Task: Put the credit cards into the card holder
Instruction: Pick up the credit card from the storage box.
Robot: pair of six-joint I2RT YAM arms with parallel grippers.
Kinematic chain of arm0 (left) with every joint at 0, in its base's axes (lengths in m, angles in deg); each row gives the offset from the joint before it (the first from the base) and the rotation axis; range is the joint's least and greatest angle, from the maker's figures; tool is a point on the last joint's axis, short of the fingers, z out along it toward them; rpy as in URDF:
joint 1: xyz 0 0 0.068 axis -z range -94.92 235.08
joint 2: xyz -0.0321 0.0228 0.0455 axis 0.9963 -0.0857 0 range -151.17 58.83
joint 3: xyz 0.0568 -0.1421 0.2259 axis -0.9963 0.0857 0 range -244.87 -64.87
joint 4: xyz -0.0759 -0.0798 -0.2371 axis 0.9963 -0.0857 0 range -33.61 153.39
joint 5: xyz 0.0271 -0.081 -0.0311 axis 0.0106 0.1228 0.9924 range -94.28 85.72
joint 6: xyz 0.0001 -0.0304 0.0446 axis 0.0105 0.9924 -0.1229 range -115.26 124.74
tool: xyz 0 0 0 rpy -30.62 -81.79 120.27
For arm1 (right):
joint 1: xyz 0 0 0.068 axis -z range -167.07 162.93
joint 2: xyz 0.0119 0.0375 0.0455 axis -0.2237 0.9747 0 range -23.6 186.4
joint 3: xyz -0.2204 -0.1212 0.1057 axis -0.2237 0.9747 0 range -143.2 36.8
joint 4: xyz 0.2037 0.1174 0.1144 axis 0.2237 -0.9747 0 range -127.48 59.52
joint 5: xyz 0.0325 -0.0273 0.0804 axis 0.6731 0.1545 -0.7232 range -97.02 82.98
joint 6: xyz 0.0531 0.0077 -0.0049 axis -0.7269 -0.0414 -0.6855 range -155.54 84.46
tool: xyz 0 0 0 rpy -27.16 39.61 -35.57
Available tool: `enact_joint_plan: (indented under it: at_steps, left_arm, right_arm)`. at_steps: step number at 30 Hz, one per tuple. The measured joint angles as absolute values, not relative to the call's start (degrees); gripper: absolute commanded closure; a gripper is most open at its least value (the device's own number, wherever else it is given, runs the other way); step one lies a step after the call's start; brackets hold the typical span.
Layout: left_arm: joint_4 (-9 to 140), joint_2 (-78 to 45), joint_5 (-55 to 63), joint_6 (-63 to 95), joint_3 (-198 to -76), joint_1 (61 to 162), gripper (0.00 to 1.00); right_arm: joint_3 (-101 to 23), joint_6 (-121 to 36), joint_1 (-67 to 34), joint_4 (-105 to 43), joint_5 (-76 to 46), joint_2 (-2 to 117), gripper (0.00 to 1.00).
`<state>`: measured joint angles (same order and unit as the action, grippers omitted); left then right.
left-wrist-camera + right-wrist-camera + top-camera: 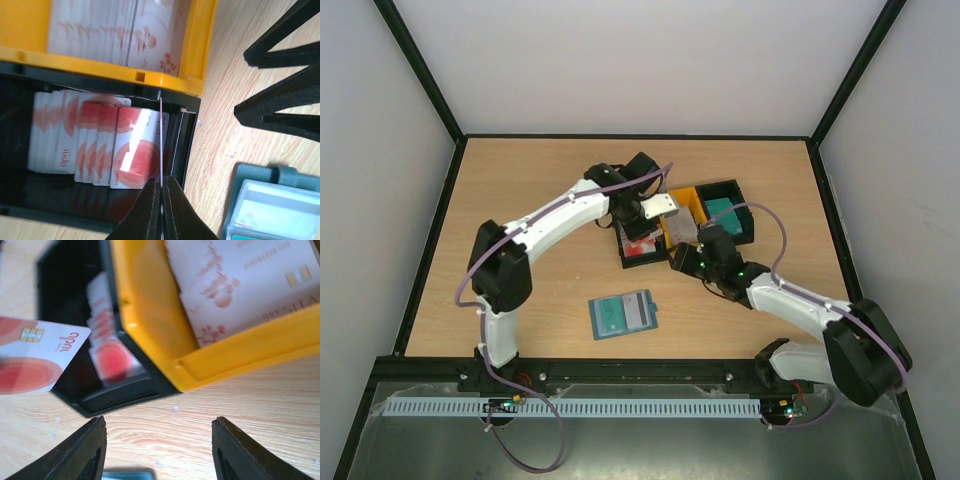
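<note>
My left gripper (161, 182) is shut on the edge of one red-and-white credit card (161, 135), seen edge-on over the black bin (181, 145) of red-and-white credit cards (100, 145). The right wrist view shows that held card (35, 360) face-on, lifted beside the bin. From above, the left gripper (636, 228) hangs over that bin (642, 250). The blue-teal card holder (623, 314) lies open on the table nearer the arms, its corner (280, 205) also showing in the left wrist view. My right gripper (686, 262) (160, 440) stands open and holds nothing, low over the wood in front of the bins.
A yellow bin (682, 222) (150, 315) of whitish cards (250, 285) sits between the black bin and another black bin (730, 212) with green-teal cards. The right gripper's fingers (280, 110) stand close to the left gripper's right side.
</note>
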<state>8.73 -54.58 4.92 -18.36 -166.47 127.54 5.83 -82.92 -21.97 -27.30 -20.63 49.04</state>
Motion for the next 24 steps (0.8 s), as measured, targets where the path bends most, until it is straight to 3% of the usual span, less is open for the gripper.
enact_joint_plan:
  at_steps: [8, 16, 20, 24]
  left_arm:
    - [16.71, -40.31, 5.86, -9.88, -162.41, 127.34, 0.98]
    - [35.09, -21.92, 9.26, 20.46, -149.60, 126.40, 0.98]
    - [45.74, -14.08, 14.31, 39.72, -141.31, 125.11, 0.97]
    - [57.13, -8.96, 20.41, 58.62, -133.38, 124.06, 0.98]
  right_arm:
    - [5.31, -82.06, -21.97, -27.37, -24.34, 35.45, 0.29]
    - [0.63, -86.57, -21.97, -22.10, -32.26, 28.74, 0.27]
    - [-0.63, -92.49, -21.97, -16.33, -36.19, 27.36, 0.31]
    - [-2.27, -98.28, -21.97, -11.89, -40.36, 27.65, 0.44]
